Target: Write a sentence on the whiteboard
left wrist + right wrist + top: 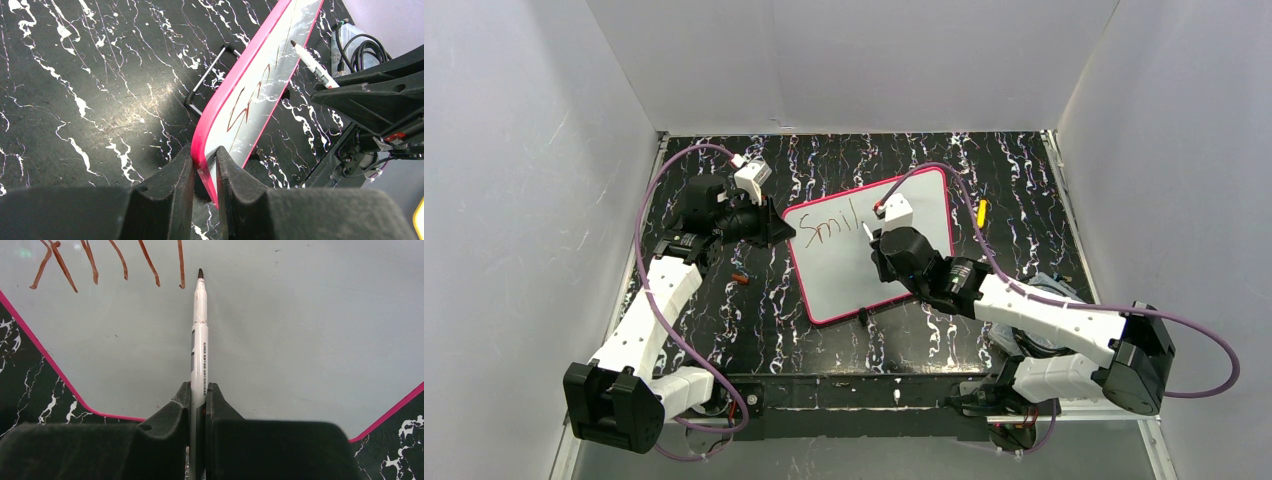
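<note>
The whiteboard (849,285) with its pink-red frame lies tilted in the middle of the black marbled table. Red-brown lettering (832,222) on it reads "Smil" in one line. My left gripper (786,232) is shut on the board's left upper corner; in the left wrist view its jaws (205,155) pinch the pink frame of the whiteboard (260,85). My right gripper (874,245) is shut on a white marker (200,330), uncapped. Its dark tip sits just right of the last stroke of the lettering (110,265) on the whiteboard (300,330). I cannot tell whether the tip touches.
A yellow object (982,212) lies right of the board. A small red-brown piece (740,278) lies on the table left of the board. A clear box with black cables (350,45) stands at the right side. White walls enclose the table.
</note>
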`<state>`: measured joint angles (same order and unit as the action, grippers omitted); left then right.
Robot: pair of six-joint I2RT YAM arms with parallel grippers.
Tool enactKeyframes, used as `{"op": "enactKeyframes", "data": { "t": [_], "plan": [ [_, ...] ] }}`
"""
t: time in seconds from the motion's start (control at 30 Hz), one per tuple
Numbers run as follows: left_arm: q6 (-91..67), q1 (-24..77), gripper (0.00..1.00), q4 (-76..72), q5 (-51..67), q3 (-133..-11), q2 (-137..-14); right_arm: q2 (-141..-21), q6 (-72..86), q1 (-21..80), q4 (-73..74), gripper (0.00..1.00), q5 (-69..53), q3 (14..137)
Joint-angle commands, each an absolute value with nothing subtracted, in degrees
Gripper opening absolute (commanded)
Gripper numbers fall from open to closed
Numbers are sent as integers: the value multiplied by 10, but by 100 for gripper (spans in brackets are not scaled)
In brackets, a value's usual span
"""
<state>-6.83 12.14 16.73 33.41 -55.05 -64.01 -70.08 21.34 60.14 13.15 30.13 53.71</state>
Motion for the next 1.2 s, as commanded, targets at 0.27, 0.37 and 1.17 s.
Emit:
{"op": "enactKeyframes", "data": {
  "t": [0.27, 0.37, 1.17],
  "plan": [
    [-46, 124, 0, 167, 317, -545, -622, -713, 214, 599, 130, 1, 359, 562],
    [-46, 124, 0, 166, 318, -545, -623, -707, 218, 597, 134, 1, 368, 561],
    [-46, 124, 0, 166, 317, -545, -625, -737, 181, 590, 104, 1, 323, 579]
  ]
}}
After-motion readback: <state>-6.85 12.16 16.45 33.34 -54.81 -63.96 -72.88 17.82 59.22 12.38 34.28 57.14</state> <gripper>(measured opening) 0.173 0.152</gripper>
